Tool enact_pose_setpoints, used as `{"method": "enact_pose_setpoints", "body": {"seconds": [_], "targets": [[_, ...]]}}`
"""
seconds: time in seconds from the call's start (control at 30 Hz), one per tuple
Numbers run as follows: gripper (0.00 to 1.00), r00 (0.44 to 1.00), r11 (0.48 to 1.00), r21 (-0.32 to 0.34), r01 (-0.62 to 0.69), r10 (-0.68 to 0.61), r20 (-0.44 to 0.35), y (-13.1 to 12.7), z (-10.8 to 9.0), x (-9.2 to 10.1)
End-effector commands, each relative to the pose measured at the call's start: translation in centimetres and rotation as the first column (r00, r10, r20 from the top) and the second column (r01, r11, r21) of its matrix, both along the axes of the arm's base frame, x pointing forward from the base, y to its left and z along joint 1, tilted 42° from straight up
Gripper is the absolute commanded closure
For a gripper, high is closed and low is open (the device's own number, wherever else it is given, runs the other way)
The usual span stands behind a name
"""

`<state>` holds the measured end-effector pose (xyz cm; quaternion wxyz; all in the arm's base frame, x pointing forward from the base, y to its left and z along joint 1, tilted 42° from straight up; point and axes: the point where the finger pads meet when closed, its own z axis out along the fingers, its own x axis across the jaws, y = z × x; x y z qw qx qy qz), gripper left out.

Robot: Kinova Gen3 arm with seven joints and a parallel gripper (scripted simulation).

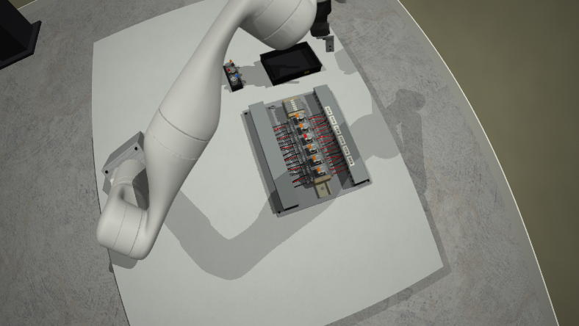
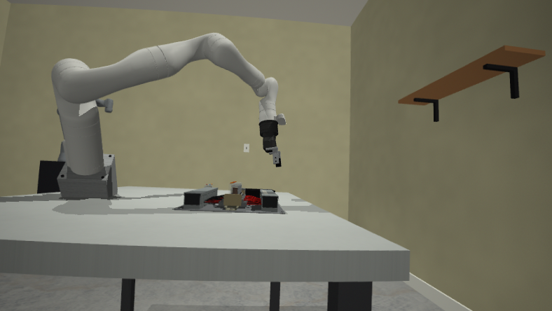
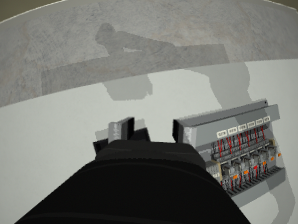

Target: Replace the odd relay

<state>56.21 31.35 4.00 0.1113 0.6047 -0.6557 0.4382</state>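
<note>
The jaws (image 1: 329, 43) (image 2: 276, 159) are spread wide with nothing between them, high above the bench (image 1: 344, 250) (image 2: 200, 227) (image 3: 55, 145) and near the tray (image 1: 270, 76), a black, open box. The mismatched relay (image 1: 308, 138) (image 3: 255, 168), with its red button, is seated 3rd from the terminal-block end of a row of 6 on the panel (image 1: 279, 202) (image 3: 227, 114); the other 5 show orange. Each relay should prove light and rigid, its clear-looking case smooth enough to slip under a weak pinch. The contacts should resist at first, so a hold low on opposite sides and a straight upward pull are advisable; rocking could bend blades or lift a neighbor. In appearance the body is small and upright, pale on top, its button off-center. Farther out, the spare rack (image 1: 237, 88) carries 3 spares, with orange, red and blue buttons; the orange spare (image 1: 231, 63) is the match.
</note>
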Motion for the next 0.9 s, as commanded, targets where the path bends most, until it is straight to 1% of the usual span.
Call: {"method": "enact_pose_setpoints", "body": {"seconds": [0.0, 0.6, 0.87], "targets": [[0.0, 1.0, 1.0, 0.002, -0.002, 0.002, 0.001, 0.1, 0.1, 0.0], [0.0, 1.0, 1.0, 0.002, -0.002, 0.002, 0.001, 0.1, 0.1, 0.0], [0.0, 1.0, 1.0, 0.002, -0.002, 0.002, 0.001, 0.9, 2.8, -1.6]]}}
